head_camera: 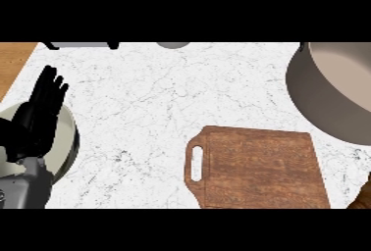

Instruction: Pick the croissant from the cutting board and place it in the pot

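Pot point(299, 90) partly beyond right edge

L hand point(39, 115) stood near the left edge, open and at rest. Its black fingers point(49, 83) were straight and pointed up, leaning a bit to the right, packed close w/ only the tips fanned apart; nothing was in it, and it was turned side-on, so I couldn't make out the thumb for sure. Its grey forearm point(25, 188) came in from the lower-left corner, angled up & slightly rightward, w/ the wrist, where grey met black, approx. midway between corner and fingertips.
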Motion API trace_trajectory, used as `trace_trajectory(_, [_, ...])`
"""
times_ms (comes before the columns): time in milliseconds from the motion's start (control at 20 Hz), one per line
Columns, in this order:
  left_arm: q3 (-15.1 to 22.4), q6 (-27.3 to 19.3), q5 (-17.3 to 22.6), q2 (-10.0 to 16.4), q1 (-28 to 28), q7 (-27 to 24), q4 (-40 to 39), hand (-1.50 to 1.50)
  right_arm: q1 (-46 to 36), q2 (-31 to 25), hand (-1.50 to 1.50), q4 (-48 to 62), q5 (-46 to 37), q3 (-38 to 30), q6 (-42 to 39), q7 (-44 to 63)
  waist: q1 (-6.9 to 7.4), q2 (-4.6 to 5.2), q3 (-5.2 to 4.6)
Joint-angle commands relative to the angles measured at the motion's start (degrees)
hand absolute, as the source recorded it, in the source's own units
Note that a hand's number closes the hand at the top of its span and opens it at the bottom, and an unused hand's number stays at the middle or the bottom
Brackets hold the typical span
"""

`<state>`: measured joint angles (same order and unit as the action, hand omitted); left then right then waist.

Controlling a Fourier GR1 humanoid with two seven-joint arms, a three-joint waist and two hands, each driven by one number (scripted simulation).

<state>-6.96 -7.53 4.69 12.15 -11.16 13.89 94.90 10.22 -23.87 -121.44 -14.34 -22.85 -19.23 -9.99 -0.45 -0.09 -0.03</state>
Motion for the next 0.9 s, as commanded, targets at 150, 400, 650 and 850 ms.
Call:
trace_trajectory(150, [0.79, -0.11, -0.58, -0.44, -0.33, 2.14, 1.95, 0.0, -13.34, -7.71, 1.5, 19.41, 8.15, -8.25, -4.12, 1.1, 0.76, 0.15, 0.05])
trace_trajectory(400, [-0.48, 1.7, -0.11, 0.47, -1.59, 0.0, -1.46, 0.0, -22.13, -8.41, 1.5, 34.49, 3.18, -4.4, -1.05, -2.31, 1.08, 0.3, 0.05])
trace_trajectory(650, [-0.45, 0.31, -0.87, -0.34, -4.2, 0.93, -3.17, 0.0, -30.39, -9.93, 1.5, 48.2, 4.94, -5.18, -1.38, -4.56, 1.16, 0.45, 0.08])
trace_trajectory(850, [1.82, -0.46, -2.18, -2.44, -2.76, -0.35, -1.76, 0.0, -31.02, -14.01, 1.5, 47.91, -13.43, -1.63, 14.52, -10.87, 2.06, 0.88, 0.14])
